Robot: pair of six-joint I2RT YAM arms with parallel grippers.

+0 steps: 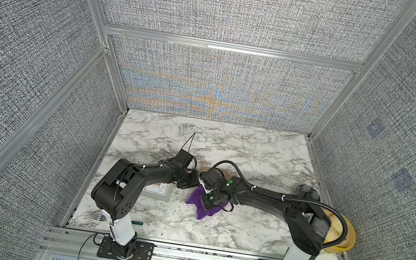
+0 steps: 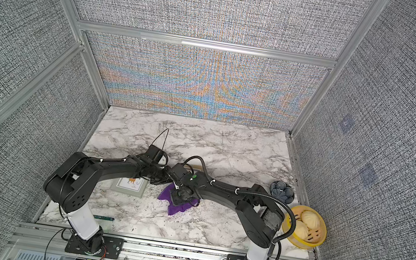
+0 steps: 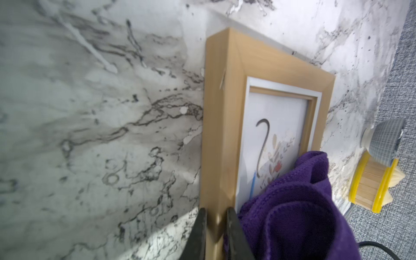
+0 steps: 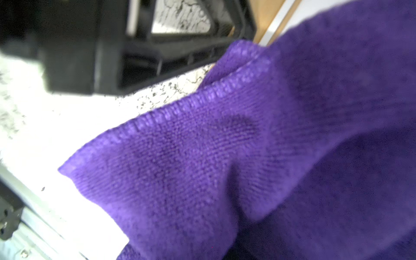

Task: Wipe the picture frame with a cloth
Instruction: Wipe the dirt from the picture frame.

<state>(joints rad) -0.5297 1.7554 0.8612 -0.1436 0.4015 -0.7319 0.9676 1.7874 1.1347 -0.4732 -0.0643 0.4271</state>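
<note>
Two grips: left pincer (image 3: 215, 212) clamps the picture frame (image 3: 227, 112), long axis pointing away; right pincer (image 1: 208, 203) holds cloth (image 4: 247, 157).

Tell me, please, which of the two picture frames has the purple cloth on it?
The light wooden frame: the cloth drapes over one end of it. The grey frame lies apart, uncovered, partly hidden by the left arm.

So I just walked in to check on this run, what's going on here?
The left gripper is clamped on one rail of the wooden picture frame, steadying it. The right gripper holds the purple cloth, bunched over part of the frame's front, so wiping looks under way or about to start. A second, grey frame lies on the marble table under the left arm, untouched.
</note>
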